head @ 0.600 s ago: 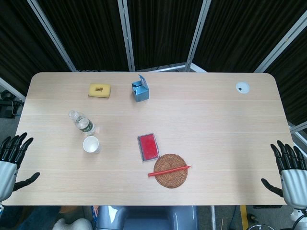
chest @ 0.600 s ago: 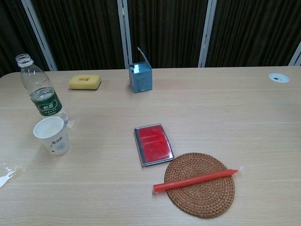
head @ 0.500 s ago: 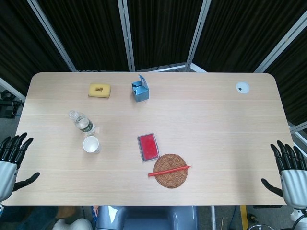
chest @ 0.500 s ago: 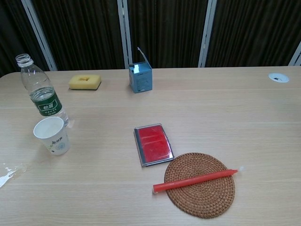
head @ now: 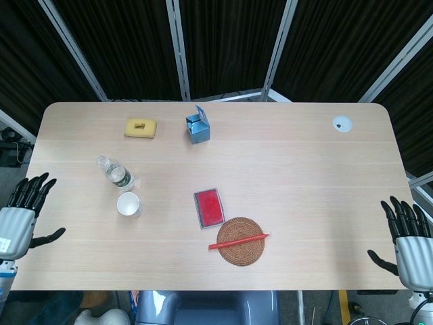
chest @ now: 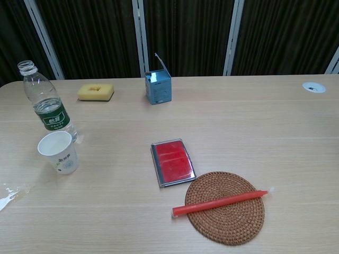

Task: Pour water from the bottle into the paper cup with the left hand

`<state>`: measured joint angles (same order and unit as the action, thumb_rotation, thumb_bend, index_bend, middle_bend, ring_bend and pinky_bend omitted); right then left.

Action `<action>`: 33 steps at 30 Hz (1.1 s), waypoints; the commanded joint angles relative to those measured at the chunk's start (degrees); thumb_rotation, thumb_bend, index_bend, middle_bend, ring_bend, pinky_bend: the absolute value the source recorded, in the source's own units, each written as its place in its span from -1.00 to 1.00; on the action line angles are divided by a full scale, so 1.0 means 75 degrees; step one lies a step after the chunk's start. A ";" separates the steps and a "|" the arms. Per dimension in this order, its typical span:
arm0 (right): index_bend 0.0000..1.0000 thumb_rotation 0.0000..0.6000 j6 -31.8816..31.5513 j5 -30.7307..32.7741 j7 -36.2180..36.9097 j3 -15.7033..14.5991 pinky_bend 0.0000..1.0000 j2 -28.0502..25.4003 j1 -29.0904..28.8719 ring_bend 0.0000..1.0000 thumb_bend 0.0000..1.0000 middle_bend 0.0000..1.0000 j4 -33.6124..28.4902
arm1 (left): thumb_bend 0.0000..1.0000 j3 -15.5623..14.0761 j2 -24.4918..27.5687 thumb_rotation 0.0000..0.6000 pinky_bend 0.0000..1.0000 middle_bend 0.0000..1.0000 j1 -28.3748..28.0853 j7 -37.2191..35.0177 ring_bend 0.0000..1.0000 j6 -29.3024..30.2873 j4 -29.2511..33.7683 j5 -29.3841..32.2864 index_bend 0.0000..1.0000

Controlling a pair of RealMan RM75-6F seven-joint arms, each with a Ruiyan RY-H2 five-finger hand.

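Head view: left robot hand [head: 24, 215] and right robot hand [head: 406, 237] spread empty at table [head: 304, 176] edges; bottle [head: 116, 173] beside paper cup [head: 128, 204], centre-left.

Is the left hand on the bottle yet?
Apart. In the head view the left hand hangs open at the table's left edge, with bare tabletop between it and the bottle.

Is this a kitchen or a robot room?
Probably a robot test room, not a kitchen. Black curtains on metal frames close in one wooden table, where a robot's left hand and right hand wait beside odd practice objects.
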<state>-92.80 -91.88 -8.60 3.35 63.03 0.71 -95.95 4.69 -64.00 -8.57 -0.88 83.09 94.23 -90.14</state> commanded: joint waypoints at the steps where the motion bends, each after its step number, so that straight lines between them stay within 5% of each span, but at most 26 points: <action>1: -1.00 1.00 0.0116 0.0111 -0.0079 0.0043 -1.00 0.0031 -0.0060 -1.00 -1.00 -1.00 -0.0030 | -0.98 0.0697 -0.0513 1.00 -1.00 -1.00 -0.0992 -0.2151 -1.00 -0.1421 -0.1002 0.0967 -1.00; 13: -1.00 1.00 0.0504 0.0592 -0.0477 0.0201 -1.00 0.0224 -0.0249 -1.00 -1.00 -1.00 0.0024 | -0.99 0.1218 -0.1367 1.00 -1.00 -1.00 -0.2127 -0.5229 -1.00 -0.3435 -0.2493 0.1893 -1.00; 33: -1.00 1.00 0.0830 0.1262 -0.0545 0.0369 -1.00 0.0302 -0.0382 -1.00 -1.00 -1.00 0.0239 | -1.00 0.1052 -0.3312 1.00 -1.00 -1.00 -0.3103 -0.6376 -1.00 -0.4782 -0.5134 0.2052 -1.00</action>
<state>-86.70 -82.57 -12.55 6.08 65.21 -2.09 -94.24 12.68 -87.63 -31.14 -47.98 47.94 57.00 -74.66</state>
